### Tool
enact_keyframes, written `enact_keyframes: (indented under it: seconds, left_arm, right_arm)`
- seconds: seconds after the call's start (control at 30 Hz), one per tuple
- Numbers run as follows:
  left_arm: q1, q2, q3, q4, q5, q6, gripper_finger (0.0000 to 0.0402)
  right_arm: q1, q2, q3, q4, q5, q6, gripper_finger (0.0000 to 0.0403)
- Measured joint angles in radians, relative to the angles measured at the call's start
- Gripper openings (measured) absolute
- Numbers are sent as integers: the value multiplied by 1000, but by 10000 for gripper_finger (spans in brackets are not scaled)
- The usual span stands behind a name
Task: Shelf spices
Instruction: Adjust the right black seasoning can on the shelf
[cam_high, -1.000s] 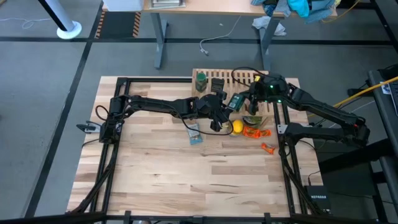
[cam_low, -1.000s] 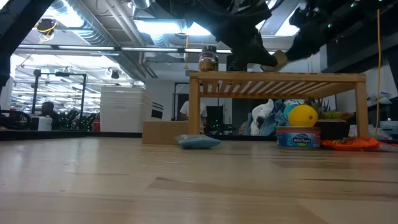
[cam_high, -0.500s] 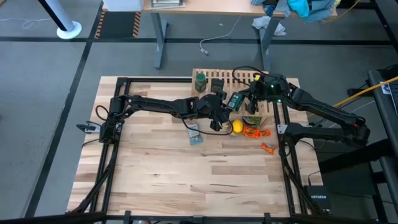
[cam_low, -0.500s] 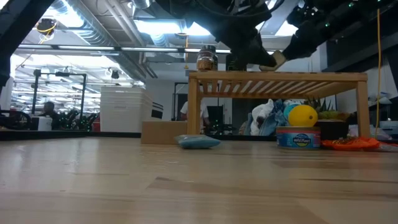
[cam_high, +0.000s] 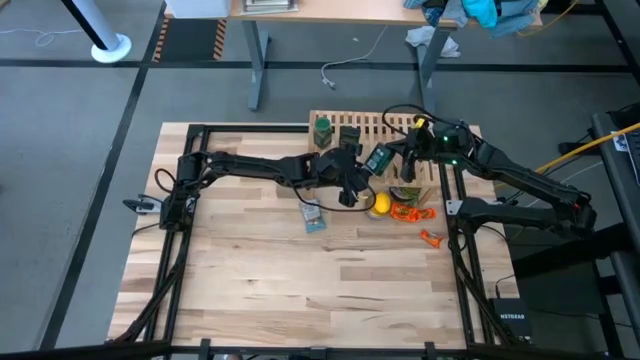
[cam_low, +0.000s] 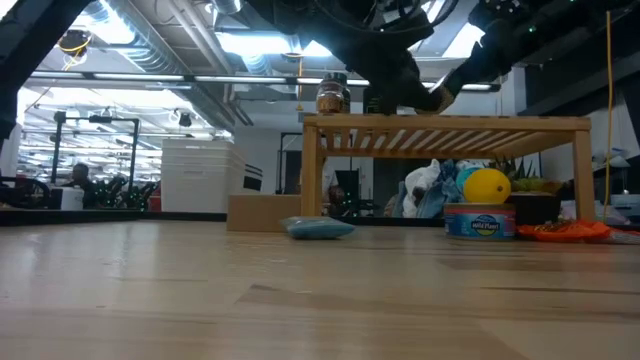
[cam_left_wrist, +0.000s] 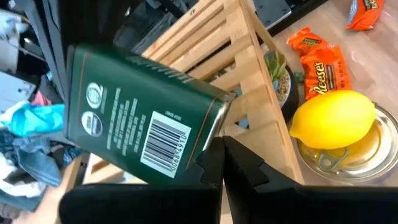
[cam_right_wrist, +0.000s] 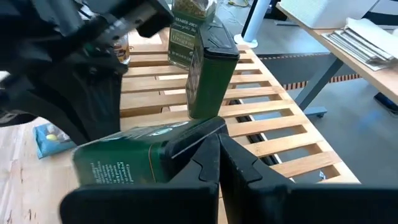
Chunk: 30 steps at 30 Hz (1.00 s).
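Observation:
The green-labelled tin (cam_high: 378, 160) lies tilted over the near part of the wooden slat shelf (cam_high: 400, 122), between my two grippers. My left gripper (cam_left_wrist: 222, 144) comes from the table's left, shut, at the tin's barcode end (cam_left_wrist: 163, 138). My right gripper (cam_right_wrist: 219, 138) comes from the right, shut, at the tin's other end. The second dark tin (cam_right_wrist: 208, 68) stands upright on the slats. The green bottle (cam_right_wrist: 189, 25) stands to the left of it. The glass jar (cam_right_wrist: 121, 46) is partly hidden by my left arm. My left gripper has its shut fingertips (cam_left_wrist: 211, 155) against the tin's lower corner (cam_left_wrist: 214, 124), coming roughly level from the table's left. I cannot tell whether it pinches the rim or only props it. The tin sits tilted above the shelf slats. My right gripper has its shut fingertips (cam_right_wrist: 211, 146) at the end edge of the tin (cam_right_wrist: 208, 129), slanting down from the table's right. The fingers hide the place of contact, so pinch or push cannot be told. The tin lies on its side here.
A lemon (cam_high: 381, 204) sits on a can just near of the shelf, with orange candy packets (cam_high: 412, 212) to its right. A blue-and-white packet (cam_high: 314, 222) lies near the left arm. The table's near half (cam_high: 320, 290) has free room.
My right arm's wrist has swung slightly toward the table's right and far edge, with its fingertips staying at the tin. In the low view the tin's right end has moved a little left and down toward the shelf top. The left gripper has kept almost still.

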Motion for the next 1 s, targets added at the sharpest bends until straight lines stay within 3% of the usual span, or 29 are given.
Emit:
enact_keyframes:
  seconds: [0.27,0.57,0.83,1.0]
  left_arm:
    - [14,5,0,-27,-10,-39,0]
    - [36,2,3,24,-50,-67,0]
    - [27,-3,6,55,14,-70,0]
    - [13,-3,18,45,1,-38,0]
  right_arm:
    - [2,-3,4,16,-67,0,2]
    - [9,4,-8,-8,-286,4,2]
    - [2,15,-6,-14,-145,3,2]
    - [2,13,-4,-6,-128,2,2]
